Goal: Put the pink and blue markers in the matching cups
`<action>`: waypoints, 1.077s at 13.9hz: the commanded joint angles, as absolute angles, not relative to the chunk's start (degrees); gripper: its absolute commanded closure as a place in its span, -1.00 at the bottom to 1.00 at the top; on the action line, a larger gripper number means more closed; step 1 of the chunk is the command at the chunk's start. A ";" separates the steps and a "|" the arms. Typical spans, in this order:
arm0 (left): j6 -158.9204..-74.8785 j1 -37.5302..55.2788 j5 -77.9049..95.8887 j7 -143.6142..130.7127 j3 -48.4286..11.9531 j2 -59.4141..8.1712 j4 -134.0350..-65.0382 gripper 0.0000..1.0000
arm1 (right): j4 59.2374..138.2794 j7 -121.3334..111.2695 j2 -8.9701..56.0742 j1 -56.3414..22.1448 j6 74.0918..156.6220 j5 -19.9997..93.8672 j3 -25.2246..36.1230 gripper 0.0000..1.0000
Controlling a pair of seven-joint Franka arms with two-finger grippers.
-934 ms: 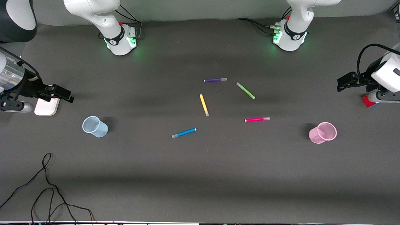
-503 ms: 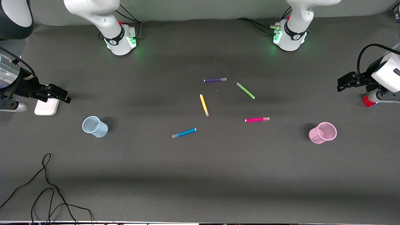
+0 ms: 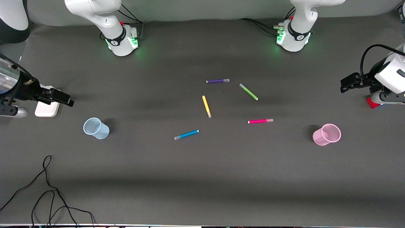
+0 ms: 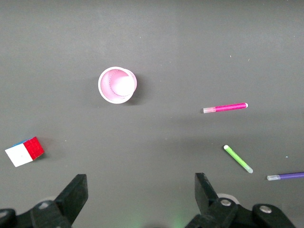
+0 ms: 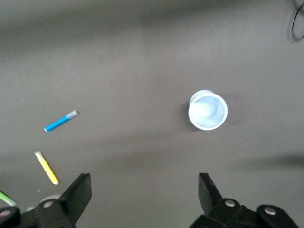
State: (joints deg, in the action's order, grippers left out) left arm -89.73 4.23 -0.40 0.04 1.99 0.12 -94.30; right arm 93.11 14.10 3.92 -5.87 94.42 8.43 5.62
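I saw the thin magenta-pink felt-tip marker [image 3: 260, 121] and the bright blue felt-tip marker [image 3: 186, 134] lying flat mid-surface, the blue nearer the camera. The pale blue translucent plastic cup [image 3: 96, 128] stood upright toward the right arm's end, the pink mesh-textured cup [image 3: 327, 134] toward the left arm's. My left end effector [image 4: 140, 202] hung spread beside a multicoloured puzzle cube [image 4: 24, 151]; my right end effector [image 5: 145, 199] hung spread and empty near a white rounded block [image 3: 47, 109].

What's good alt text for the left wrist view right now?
Looking down between the open fingers of the left gripper, an upright pink cup stands empty on the dark table, apart from the pink marker lying flat. A green pen, a purple pen and a colour cube also lie on the table.
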 commanded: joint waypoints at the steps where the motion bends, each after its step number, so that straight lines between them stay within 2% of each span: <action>1: -90.26 5.10 0.08 -3.76 0.80 0.53 -94.92 -1.00 | 85.10 28.16 12.45 -9.74 93.43 9.49 5.36 -1.00; 6: -91.40 5.18 0.44 -22.27 -5.00 0.18 -95.45 -1.00 | 81.48 38.13 22.74 -13.36 93.86 9.75 5.27 -1.00; 9: -92.02 5.27 2.63 -41.42 -8.69 -0.96 -95.54 -1.00 | 76.04 44.88 29.07 -15.91 96.42 13.88 5.10 -1.00; 12: -94.30 5.27 2.90 -59.88 -13.08 -1.84 -95.80 -1.00 | 74.18 52.36 32.42 -17.48 97.55 13.98 5.10 -1.00; 15: -97.37 6.58 2.64 -80.97 -17.04 -5.00 -97.20 -1.00 | 74.36 57.11 34.71 -20.90 102.38 13.54 5.10 -0.99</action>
